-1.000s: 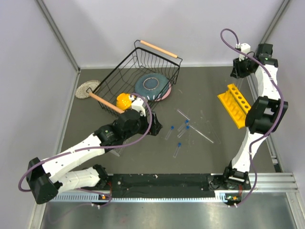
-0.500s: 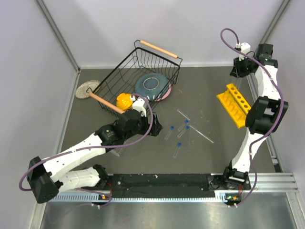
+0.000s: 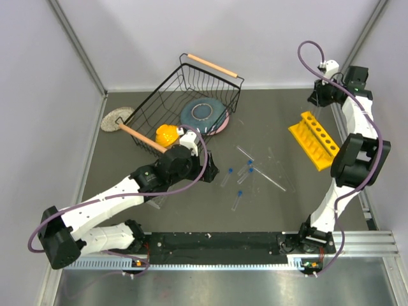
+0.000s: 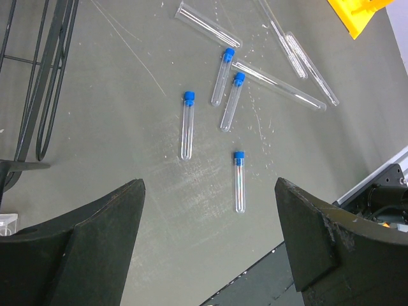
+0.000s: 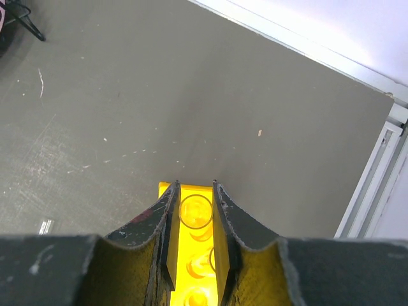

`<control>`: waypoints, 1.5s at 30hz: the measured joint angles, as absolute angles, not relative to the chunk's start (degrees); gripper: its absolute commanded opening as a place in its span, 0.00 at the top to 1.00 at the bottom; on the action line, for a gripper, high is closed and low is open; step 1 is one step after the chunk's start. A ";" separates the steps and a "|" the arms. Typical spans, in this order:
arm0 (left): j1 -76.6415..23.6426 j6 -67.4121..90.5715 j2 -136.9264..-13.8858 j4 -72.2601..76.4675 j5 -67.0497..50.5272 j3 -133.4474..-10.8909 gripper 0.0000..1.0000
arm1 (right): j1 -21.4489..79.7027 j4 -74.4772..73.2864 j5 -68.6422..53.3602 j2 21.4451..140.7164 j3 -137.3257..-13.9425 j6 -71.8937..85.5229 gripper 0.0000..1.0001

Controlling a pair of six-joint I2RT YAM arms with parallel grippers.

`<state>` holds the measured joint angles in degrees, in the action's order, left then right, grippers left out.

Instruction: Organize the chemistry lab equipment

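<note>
A yellow holed rack point(image 3: 313, 141) lies at the far right of a dark grey table point(image 3: 287, 210). It sits at an angle, one end pointing toward the back wall, and a single row of round holes runs along its top. The right gripper point(image 5: 194, 191) is closed on a clear tube above the rack's far end. In the right wrist view, its two dark fingers point(image 5: 224, 217) press against either side of the tube, with its round rim between them. Well apart from the rack, near the middle of the table, four small clear tubes with blue caps point(image 4: 187, 125) lie flat on their sides. They are loosely scattered, and two of them lie just beside each other. Between these tubes and the rack lie several long thin clear glass rods point(image 4: 277, 83), also flat, some touching or crossing. The left gripper point(image 4: 207, 248) hangs above the table on the near-left side of the tubes, its jaws spread wide and holding nothing. Toward the back left stands a black wire basket point(image 3: 185, 89) with wooden handles, and a blue plate point(image 3: 203, 115) rests in it. An orange bowl point(image 3: 164, 135) sits at the basket's near corner, close to the left arm; whether it is inside the basket cannot be told. A round woven mat point(image 3: 116, 118) lies flat just left of the basket.
</note>
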<state>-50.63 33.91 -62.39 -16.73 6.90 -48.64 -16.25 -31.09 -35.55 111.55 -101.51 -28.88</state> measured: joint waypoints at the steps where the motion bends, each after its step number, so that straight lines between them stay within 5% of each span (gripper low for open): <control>1: -50.63 33.91 -62.39 -16.73 6.87 -48.66 0.11 | -16.38 -30.17 -35.88 111.11 -100.75 -28.47 0.84; 33: -50.63 33.89 -62.39 -16.73 6.26 -48.66 0.11 | -20.23 -9.37 -41.30 103.48 -83.59 -19.84 0.82; 45: -50.63 33.89 -62.41 -16.73 6.24 -48.66 0.11 | -20.34 -11.22 -41.23 103.57 -84.58 -19.33 0.70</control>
